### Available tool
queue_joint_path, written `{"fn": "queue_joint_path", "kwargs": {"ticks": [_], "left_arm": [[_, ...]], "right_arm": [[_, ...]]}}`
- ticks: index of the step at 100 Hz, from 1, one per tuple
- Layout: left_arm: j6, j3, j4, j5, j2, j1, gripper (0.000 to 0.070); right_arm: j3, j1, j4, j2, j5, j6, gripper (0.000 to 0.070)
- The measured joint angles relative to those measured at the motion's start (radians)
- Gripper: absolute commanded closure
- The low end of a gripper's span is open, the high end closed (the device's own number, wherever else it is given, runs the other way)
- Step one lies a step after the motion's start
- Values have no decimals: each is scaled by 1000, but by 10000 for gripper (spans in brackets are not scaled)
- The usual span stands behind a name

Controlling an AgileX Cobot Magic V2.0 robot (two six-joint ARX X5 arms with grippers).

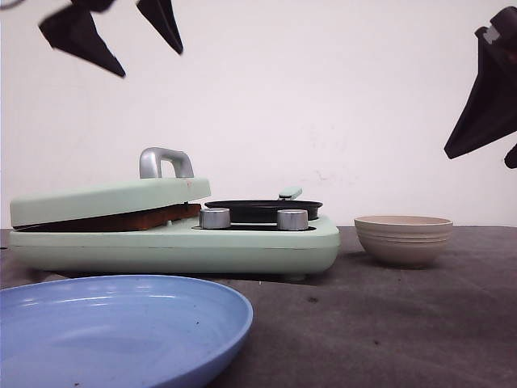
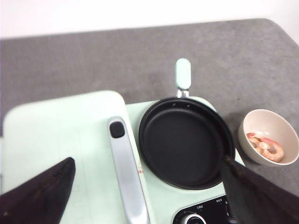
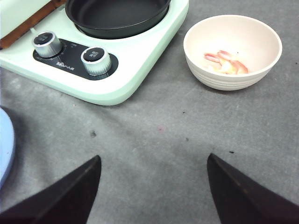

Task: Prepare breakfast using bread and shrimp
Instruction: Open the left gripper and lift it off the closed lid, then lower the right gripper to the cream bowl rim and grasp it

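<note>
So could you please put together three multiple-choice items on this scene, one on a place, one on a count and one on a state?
1. Where are the shrimp?
A. in the beige bowl
B. in the black pan
C. on the blue plate

2. How many silver knobs does the cooker have on its front?
A. one
B. two
C. four

3. What state is the black pan in?
A. holding bread
B. covered by a lid
C. empty

Answers:
1 A, the pink pieces lie inside the bowl beside the cooker.
2 B, two knobs sit side by side on the dark panel.
3 C, the left wrist view shows only bare black surface.
</note>
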State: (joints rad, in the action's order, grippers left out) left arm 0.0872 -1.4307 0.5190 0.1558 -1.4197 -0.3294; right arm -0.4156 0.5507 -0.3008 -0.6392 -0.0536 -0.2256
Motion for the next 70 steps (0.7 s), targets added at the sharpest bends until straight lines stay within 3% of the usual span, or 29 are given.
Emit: {"fn": "queue_joint_path", "kwargs": {"ticks": [36, 58, 70], "left_arm": [[-48, 33, 30, -2, 227, 0, 158], [-43, 279, -87, -3, 421, 0, 196], [-36, 437, -167, -13, 559, 0, 195]], "right_arm": [[-59, -13, -11, 0, 1, -34, 261], [-188, -83, -93, -73, 6, -67, 261], [-273, -134, -141, -166, 70, -69, 260]]}}
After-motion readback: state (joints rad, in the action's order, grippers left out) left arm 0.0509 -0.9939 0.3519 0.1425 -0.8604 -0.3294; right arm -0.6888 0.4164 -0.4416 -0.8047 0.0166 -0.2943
